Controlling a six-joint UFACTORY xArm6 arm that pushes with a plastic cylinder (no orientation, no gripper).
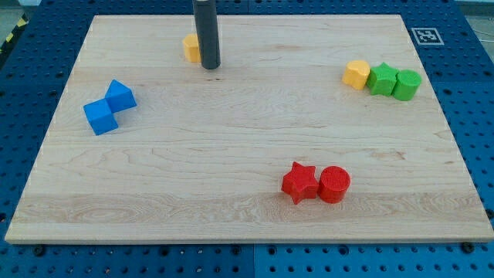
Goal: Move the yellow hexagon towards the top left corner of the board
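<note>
1. Counter [247, 224]: a pale wooden board lying on a blue pegboard [471, 93].
2. Rod [206, 31]: dark and straight, coming down from the view's top; my tip [210, 66] rests on the counter near the top, left of centre. The rod carries no fingers, so none show either open or closed.
3. Yellow hexagon [190, 48]: just at the tip's left and partly hidden behind the rod; whether the two touch I cannot tell.
4. Blue blocks, two: one [120, 95] touching the other [101, 116], at the view's left.
5. Right-hand row, pressed together: yellow block [356, 73], green block [381, 79], green cylinder [407, 83].
6. Bottom centre: red star [299, 182] touching red cylinder [334, 184].
</note>
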